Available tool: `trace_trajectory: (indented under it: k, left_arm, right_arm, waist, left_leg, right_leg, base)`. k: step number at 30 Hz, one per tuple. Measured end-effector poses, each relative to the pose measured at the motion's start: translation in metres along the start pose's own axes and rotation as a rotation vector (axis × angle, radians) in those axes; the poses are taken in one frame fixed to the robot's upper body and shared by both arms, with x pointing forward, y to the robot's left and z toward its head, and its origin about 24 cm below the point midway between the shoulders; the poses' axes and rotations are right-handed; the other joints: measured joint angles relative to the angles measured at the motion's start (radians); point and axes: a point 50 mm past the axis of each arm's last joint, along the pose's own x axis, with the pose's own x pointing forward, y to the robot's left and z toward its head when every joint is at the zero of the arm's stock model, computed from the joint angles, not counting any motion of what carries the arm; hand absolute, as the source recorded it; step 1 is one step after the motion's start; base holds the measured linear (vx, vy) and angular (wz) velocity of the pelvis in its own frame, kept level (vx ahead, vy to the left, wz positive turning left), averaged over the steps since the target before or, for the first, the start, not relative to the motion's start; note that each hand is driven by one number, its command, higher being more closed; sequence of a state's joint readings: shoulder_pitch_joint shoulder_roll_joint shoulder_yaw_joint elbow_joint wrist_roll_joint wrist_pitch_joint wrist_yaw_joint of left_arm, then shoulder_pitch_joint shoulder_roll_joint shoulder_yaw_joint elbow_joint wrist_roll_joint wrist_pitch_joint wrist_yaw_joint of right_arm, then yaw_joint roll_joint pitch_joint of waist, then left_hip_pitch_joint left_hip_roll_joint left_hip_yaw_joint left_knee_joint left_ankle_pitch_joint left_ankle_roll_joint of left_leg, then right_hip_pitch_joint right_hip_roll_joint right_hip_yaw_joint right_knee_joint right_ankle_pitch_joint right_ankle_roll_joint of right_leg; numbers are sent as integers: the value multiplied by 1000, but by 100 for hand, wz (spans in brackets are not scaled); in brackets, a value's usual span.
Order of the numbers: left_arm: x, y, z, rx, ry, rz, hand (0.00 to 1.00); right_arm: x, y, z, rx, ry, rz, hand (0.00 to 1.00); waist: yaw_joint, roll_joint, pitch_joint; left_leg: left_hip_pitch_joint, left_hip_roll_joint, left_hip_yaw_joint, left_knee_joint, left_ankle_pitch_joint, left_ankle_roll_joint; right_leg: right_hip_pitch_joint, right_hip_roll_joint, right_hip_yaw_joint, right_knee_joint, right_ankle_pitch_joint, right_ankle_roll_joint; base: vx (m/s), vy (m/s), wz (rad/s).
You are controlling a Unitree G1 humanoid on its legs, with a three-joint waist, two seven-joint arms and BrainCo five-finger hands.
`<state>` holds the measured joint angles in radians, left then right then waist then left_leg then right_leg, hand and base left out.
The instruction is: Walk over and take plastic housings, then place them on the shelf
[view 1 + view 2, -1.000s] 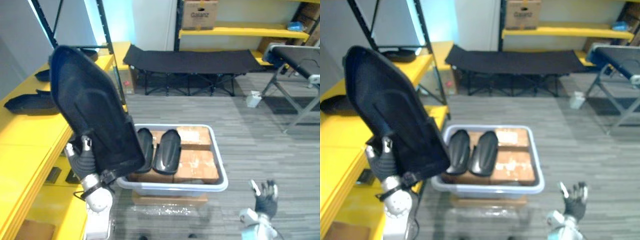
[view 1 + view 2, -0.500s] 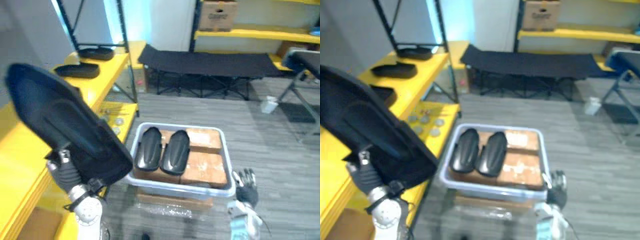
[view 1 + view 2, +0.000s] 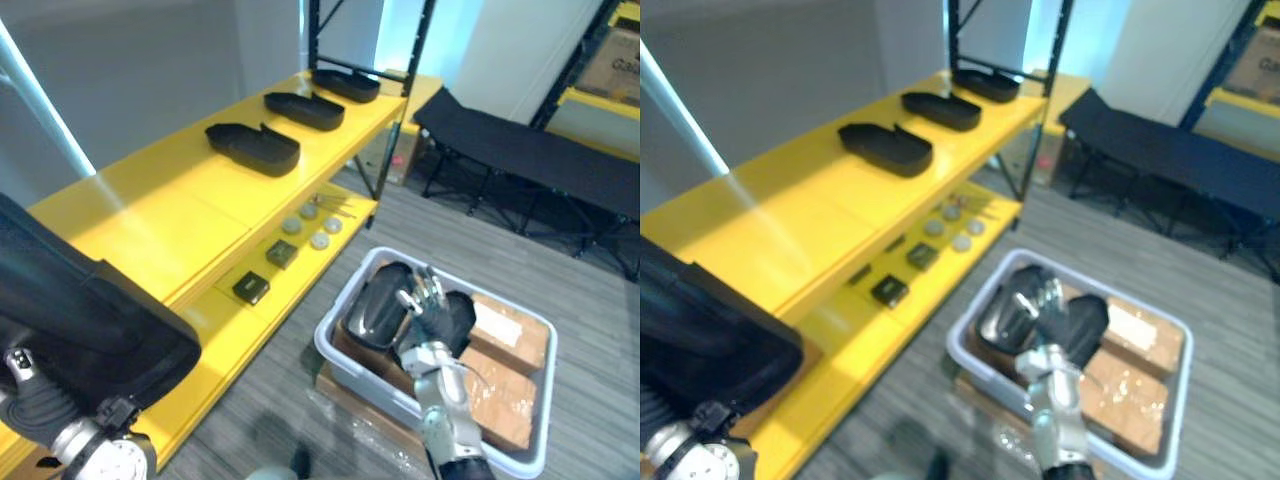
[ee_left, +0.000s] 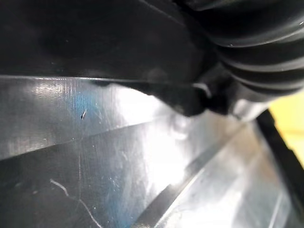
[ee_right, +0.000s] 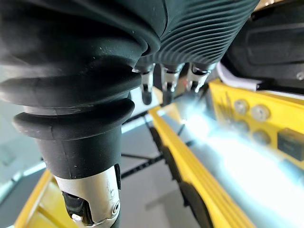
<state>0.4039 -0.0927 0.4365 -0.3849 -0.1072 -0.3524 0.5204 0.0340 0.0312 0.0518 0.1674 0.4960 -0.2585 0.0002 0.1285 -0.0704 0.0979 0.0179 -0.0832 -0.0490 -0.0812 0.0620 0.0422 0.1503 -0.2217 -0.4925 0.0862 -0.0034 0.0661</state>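
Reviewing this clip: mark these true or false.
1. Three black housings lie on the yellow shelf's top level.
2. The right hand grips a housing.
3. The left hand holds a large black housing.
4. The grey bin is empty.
1. True: three black housings lie in a row on the top level of the yellow shelf.
2. False: the right hand is open and holds nothing; it shows raised in front of the grey bin.
3. True: the left hand holds the large black housing.
4. False: the bin holds dark housings and cardboard boxes.
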Motion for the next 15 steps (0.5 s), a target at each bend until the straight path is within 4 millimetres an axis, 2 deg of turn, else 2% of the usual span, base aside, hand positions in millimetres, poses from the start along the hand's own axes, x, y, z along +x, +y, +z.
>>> trace_trajectory:
  k: [4, 8, 9, 11, 12, 13, 14, 15]
  left_arm:
    - [-2, 0, -4, 1, 20, 2, 100]
    - [-3, -1, -5, -9, 30, 0, 100]
    - [-2, -2, -6, -32, 41, -5, 100]
    - [-4, -3, -9, -58, 70, -25, 100]
    - [-7, -6, -12, -71, 93, -49, 100]
    - [-9, -14, -13, -92, 101, -81, 100]
    - [-11, -17, -13, -101, 105, -97, 100]
    - [-14, -18, -13, -107, 110, -112, 100]
  right_arm:
    - [1, -3, 2, -35, 19, 80, 0]
    - [5, -3, 8, -70, 24, 152, 0]
    - [4, -4, 9, -76, 20, 151, 0]
    - [1, -9, 15, -101, 4, 138, 0]
    - [-3, -18, 21, -122, -11, 117, 0]
    - [-4, -24, 28, -134, -37, 98, 0]
    - [-4, -27, 32, -145, -50, 90, 0]
    - [-4, -30, 39, -160, -78, 86, 0]
  waist:
    - [-1, -5, 10]
    - [1, 14, 31]
    - [0, 19, 37]
    - [-3, 41, 48]
    - [-8, 36, 39]
    - [-14, 27, 31]
    - [-17, 34, 31]
    - [-33, 69, 18]
  left_leg:
    - [-23, 4, 10, 94, -44, -13]
    - [-90, 28, 8, 200, -83, -45]
    - [-113, 32, 20, 219, -106, -41]
    - [-128, 82, 142, 272, -148, -31]
    - [-123, 103, 229, 253, -162, -33]
    - [-128, 112, 291, 285, -170, -12]
    - [-127, 122, 318, 307, -172, -12]
    - [-117, 144, 332, 300, -166, -37]
  right_leg:
    - [24, 8, 24, -12, -28, -7]
    - [32, 36, 18, -43, -48, 20]
    - [39, 36, -10, -45, -65, 42]
    - [61, 45, -49, -45, -74, 51]
    - [65, 32, -102, -45, -82, 41]
    - [53, 5, -138, -41, -90, 46]
    - [52, -1, -146, -30, -92, 44]
    - [53, 7, -170, -5, -103, 57]
  base:
    - [38, -92, -6]
    - [-45, -122, 8]
    - [-109, -119, 21]
    - [-75, -89, 42]
    - [-53, -63, 75]
    - [-44, -41, 73]
    - [3, 28, 69]
    - [14, 48, 65]
